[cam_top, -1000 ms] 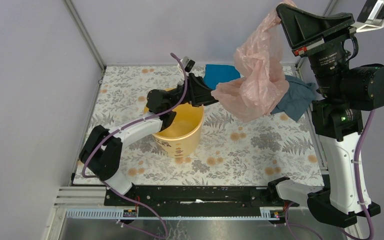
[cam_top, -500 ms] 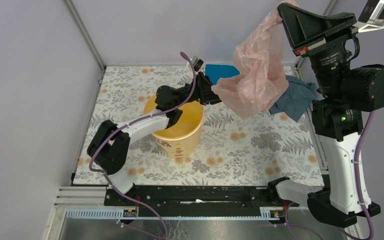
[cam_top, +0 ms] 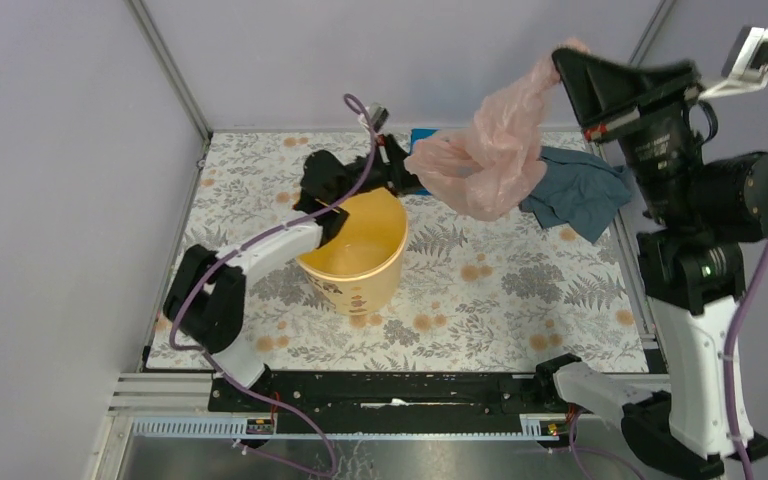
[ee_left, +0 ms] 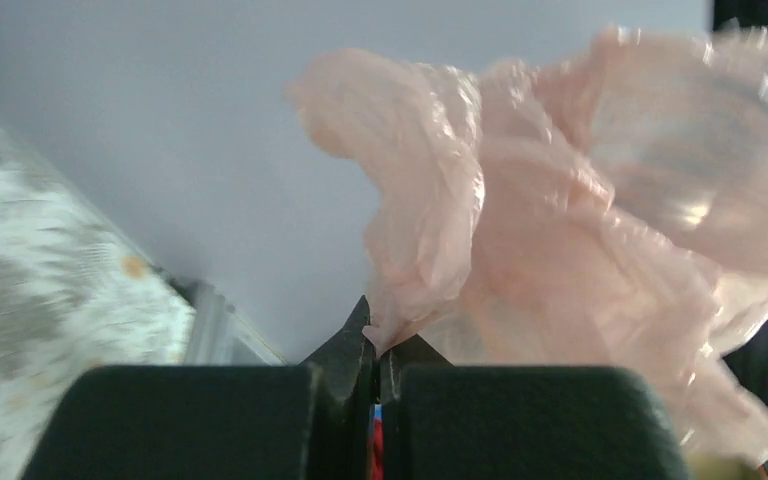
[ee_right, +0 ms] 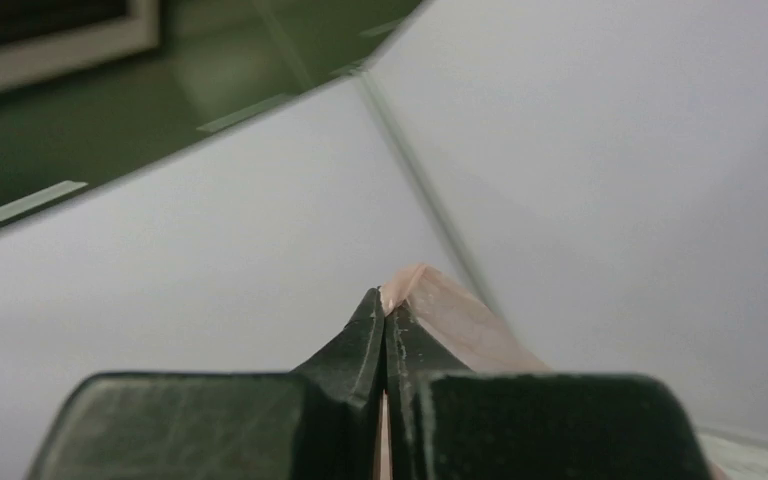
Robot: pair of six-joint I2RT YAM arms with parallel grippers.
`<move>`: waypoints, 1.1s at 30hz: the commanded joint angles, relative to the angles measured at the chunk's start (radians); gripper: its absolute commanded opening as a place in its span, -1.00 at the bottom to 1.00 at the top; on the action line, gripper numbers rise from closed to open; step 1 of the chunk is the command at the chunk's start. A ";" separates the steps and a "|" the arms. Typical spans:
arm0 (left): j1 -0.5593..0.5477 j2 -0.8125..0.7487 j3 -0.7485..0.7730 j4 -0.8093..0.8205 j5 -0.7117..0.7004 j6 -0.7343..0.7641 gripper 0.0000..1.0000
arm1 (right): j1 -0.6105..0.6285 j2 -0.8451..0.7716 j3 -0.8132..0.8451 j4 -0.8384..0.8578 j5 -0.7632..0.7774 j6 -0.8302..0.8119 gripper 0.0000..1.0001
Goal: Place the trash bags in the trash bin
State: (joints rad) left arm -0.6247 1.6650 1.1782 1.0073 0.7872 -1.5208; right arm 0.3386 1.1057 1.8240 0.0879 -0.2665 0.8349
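Pale-pink plastic film trash bag (cam_top: 490,160), wrinkled, hung in the air over the far edge of the desk (cam_top: 520,300), right gripper (ee_right: 385,312) clamped on its top corner, left gripper (ee_left: 378,345) clamped on a lower fold, beyond the yellow-orange trash bin (cam_top: 360,285), beside a grey-blue cloth (cam_top: 575,195).

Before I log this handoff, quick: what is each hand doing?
Left hand: closed, pinching a fold of the pink bag.
Right hand: closed on the same bag's top corner.
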 commanded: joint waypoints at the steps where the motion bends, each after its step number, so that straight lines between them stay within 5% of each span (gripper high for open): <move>1: 0.150 -0.212 0.109 -0.695 -0.108 0.431 -1.00 | -0.001 -0.163 -0.114 -0.409 0.266 -0.436 -1.00; 3: 0.141 -0.242 0.260 -1.077 -0.353 0.706 -1.00 | -0.001 -0.221 -0.240 -0.541 0.462 -0.568 -1.00; 5: 0.109 -0.222 0.366 -1.202 -0.424 0.809 -1.00 | 0.000 -0.264 -0.367 -0.633 0.591 -0.613 -1.00; 9: -0.001 -0.089 0.513 -1.409 -0.504 0.907 -1.00 | -0.001 -0.267 -0.498 -0.788 0.603 -0.574 -1.00; 16: -0.061 0.017 0.546 -1.414 -0.623 0.954 -1.00 | 0.000 -0.234 -0.581 -0.887 0.867 -0.467 -1.00; 21: -0.057 0.191 0.689 -1.395 -0.641 1.030 -1.00 | -0.001 -0.134 -0.733 -0.617 0.816 -0.442 -1.00; 25: 0.027 0.410 1.059 -1.530 -0.631 1.050 -1.00 | -0.047 0.179 -0.525 -0.559 0.777 -0.501 -1.00; 28: 0.109 0.526 1.506 -1.651 -0.561 1.037 -1.00 | -0.085 0.385 -0.050 -0.736 0.762 -0.527 -1.00; 30: 0.123 0.415 1.456 -1.559 -0.550 1.080 -1.00 | -0.071 0.415 0.170 -0.745 0.695 -0.574 -1.00; 33: 0.113 0.072 0.995 -1.228 -0.601 1.177 -1.00 | -0.027 0.286 0.115 -0.474 0.488 -0.652 -1.00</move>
State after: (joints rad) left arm -0.5213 2.1735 2.4622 -0.5365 0.2077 -0.4648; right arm 0.2676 1.6108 1.8664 -0.6201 0.4282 0.2901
